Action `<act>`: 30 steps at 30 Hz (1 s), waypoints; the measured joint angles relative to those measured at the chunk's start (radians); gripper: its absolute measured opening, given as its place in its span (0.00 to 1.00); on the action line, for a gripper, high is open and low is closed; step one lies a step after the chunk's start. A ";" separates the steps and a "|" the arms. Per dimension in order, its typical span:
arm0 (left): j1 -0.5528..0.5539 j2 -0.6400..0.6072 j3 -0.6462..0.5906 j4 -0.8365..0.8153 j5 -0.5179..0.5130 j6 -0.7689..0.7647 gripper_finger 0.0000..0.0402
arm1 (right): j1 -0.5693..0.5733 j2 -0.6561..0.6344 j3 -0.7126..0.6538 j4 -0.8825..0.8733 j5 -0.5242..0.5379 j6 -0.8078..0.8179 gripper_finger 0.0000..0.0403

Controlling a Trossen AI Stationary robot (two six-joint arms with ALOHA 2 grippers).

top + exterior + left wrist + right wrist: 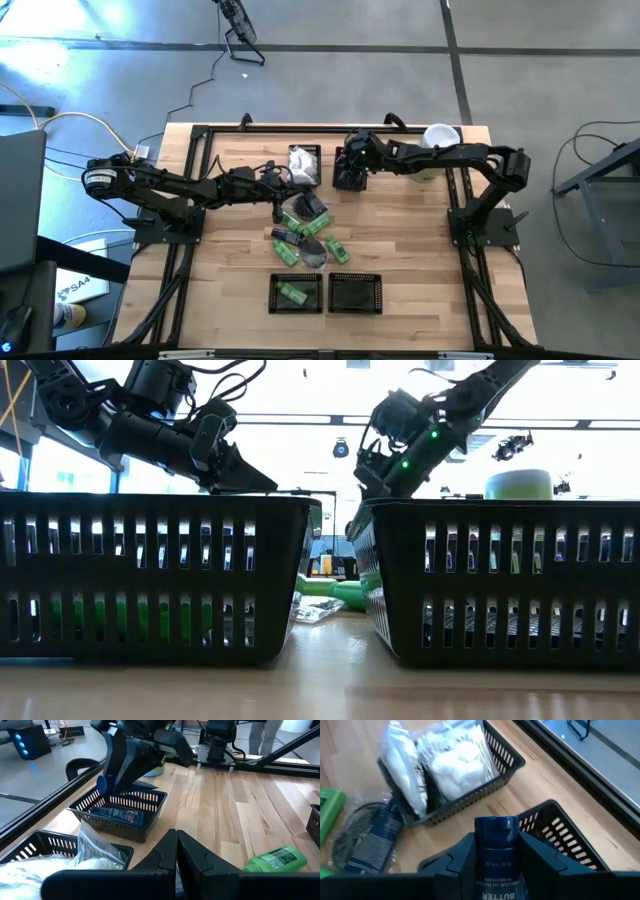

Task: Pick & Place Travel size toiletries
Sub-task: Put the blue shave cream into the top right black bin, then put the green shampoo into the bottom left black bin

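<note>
Overhead, four black mesh baskets counted on the tabletop [420, 260]: two at the back, two at the front. Back pair: one basket [305, 165] stuffed with white crinkly packets [452, 762], the other [120, 817] with one dark blue tube [117, 814] seen lying inside. Front pair: left basket [297, 293] with one green bottle showing; right basket [355, 293] with nothing made out inside. Between the pairs, a loose pile: about four green bottles [337, 250], a few dark blue-black pieces [318, 218], one grey disc [313, 253]. Right pincer [496, 845] clamped on one dark blue tube [496, 870], held cap-forward just above the back basket with the tube inside. Left pincer [176, 837] over the back of the pile, fingers pressed together, tips touching, nothing seen between them. One green bottle [275, 860] lying on the wood near it.
</note>
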 joint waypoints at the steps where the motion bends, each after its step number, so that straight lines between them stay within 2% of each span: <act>1: 0.000 0.000 0.000 0.000 0.000 0.000 0.01 | 0.000 0.003 0.000 0.000 0.000 0.000 0.30; 6: 0.000 0.000 0.000 0.000 0.000 -0.002 0.01 | -0.009 0.013 0.000 -0.001 0.003 -0.011 0.32; 12: 0.000 0.000 0.000 0.000 0.000 -0.003 0.01 | -0.008 0.012 0.000 0.002 0.056 -0.020 0.43; 18: 0.000 0.000 0.000 0.000 0.000 -0.003 0.01 | -0.008 0.000 0.000 -0.001 0.063 -0.046 0.52; 22: 0.000 0.000 0.000 0.000 0.000 -0.003 0.01 | -0.005 -0.059 0.000 0.000 0.047 -0.042 0.51; 30: 0.000 0.000 0.000 0.000 0.000 -0.002 0.01 | 0.050 -0.197 0.000 0.002 0.044 -0.045 0.42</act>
